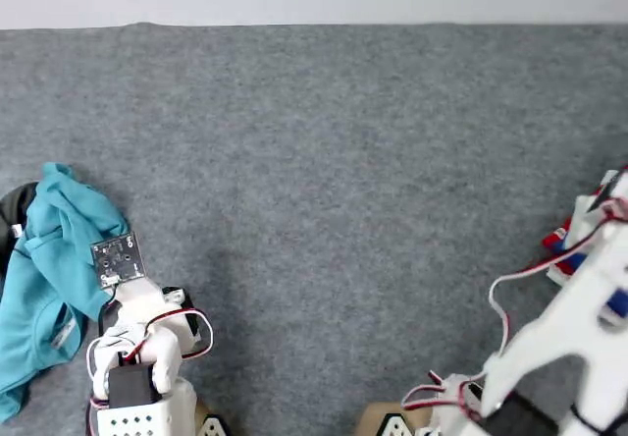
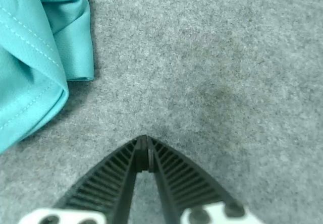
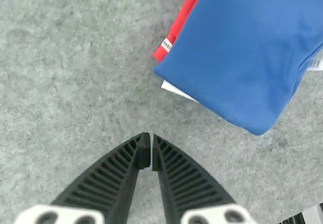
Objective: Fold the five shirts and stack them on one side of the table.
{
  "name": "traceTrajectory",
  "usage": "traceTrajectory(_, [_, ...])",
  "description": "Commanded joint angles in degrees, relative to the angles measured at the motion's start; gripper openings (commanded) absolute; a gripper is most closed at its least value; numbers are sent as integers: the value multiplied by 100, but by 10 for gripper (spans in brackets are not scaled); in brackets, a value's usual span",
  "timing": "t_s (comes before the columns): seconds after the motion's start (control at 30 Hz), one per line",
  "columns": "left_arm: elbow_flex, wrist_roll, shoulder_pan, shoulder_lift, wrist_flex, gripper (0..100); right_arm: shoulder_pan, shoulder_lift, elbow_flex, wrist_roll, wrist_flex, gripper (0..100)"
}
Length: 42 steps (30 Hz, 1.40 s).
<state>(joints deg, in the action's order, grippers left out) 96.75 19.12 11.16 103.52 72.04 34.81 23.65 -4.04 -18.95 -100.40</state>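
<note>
Left wrist view is showing the left gripper [image 2: 146, 152] hovering over the grey table covering [image 2: 227, 82], its two ribbed fingers pressed together at the tips and gripping nothing. Off to one side of the tips, near but not touching, the teal shirt [image 2: 35, 57] is lying crumpled and unfolded. In the high view its long axis is running from the far side toward the near edge along the table's left side, with the left arm [image 1: 137, 348] beside its near half.

The right gripper [image 3: 151, 149] is likewise closed on nothing. Ahead of its tips and apart from them, the folded blue shirt [image 3: 252, 47] is lying on the red shirt [image 3: 181, 22] and a white layer [image 3: 176, 89]. This stack is sitting at the table's right edge; its long axis cannot be told.
</note>
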Motion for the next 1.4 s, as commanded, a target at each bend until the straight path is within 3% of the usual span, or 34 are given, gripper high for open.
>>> traceTrajectory(0.0, [-31, 44, -97, 79, -158, 8, -48, 585, 246, 35, -233, 9])
traceTrajectory(0.1, [-31, -141, -255, 79, -308, 33, -48, 760, 536, 35, -189, 9])
traceTrajectory(0.23, [-127, -1125, -264, 79, -774, 156, -48, 822, 800, 26, -145, 9])
traceTrajectory(0.33, [-585, -1116, 53, 79, -826, 213, -48, 822, 818, 26, -145, 9])
traceTrajectory(0.7, [-2237, -2136, 633, -211, -255, 205, -75, 787, 826, 26, -145, 9])
traceTrajectory(1.0, [-4040, -2321, 1275, -2813, -97, 91, -75, 822, 826, 26, -180, 9])
traceTrajectory(1.27, [-5393, -2330, 1758, -5327, -26, 42, -75, 831, 826, 26, -207, 9])
traceTrajectory(1.37, [-6070, -2664, 2013, -6295, -9, 43, -75, 831, 826, 26, -207, 9])
